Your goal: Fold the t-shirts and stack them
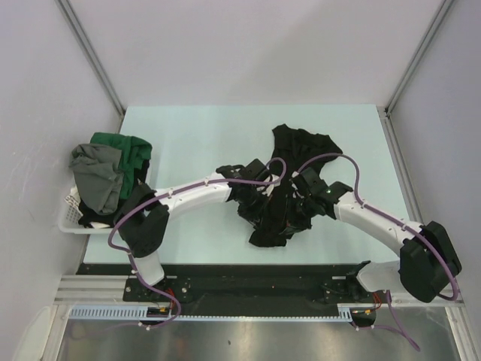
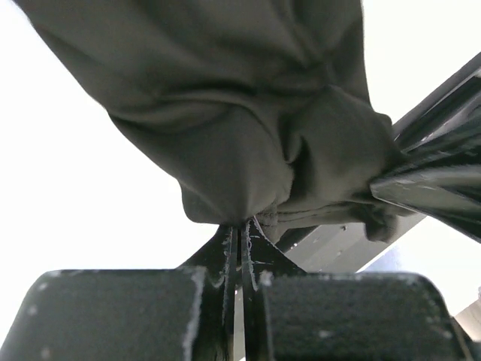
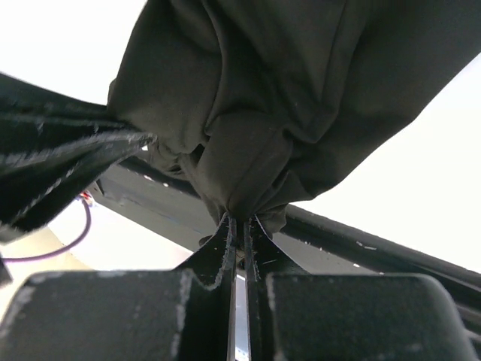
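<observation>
Both sets of jaws are lost against the dark, bunched shirt (image 1: 301, 147) from above; at the left wrist the left gripper (image 2: 240, 226) pinches a shirt fold at its tips; at the right wrist the right gripper (image 3: 240, 222) pinches cloth likewise.

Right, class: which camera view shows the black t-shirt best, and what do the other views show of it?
The top external view: only it shows the whole black t-shirt, crumpled. The wrist views show just a bunched fold of it, pinched in the shut left end effector and right end effector.
</observation>
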`<state>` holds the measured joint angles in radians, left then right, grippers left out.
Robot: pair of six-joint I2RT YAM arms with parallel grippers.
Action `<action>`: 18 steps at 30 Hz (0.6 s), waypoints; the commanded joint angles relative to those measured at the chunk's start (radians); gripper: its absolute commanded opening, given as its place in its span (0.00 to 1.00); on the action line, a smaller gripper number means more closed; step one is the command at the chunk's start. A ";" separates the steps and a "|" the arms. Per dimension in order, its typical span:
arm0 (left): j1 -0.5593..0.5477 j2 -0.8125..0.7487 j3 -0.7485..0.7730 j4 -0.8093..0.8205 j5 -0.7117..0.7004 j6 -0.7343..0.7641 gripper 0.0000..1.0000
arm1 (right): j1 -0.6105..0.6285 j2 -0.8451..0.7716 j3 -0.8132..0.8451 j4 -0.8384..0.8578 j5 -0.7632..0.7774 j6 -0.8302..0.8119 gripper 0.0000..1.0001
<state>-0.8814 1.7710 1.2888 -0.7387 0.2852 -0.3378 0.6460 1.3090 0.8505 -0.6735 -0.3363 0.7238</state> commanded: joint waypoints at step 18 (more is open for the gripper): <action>0.102 0.140 0.426 -0.152 -0.081 0.080 0.00 | -0.348 0.012 0.193 -0.061 -0.061 -0.195 0.00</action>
<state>-0.7921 1.8694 1.6150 -0.8787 0.2115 -0.2790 0.3466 1.3136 0.9901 -0.7502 -0.3660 0.5640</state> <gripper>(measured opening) 0.009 0.049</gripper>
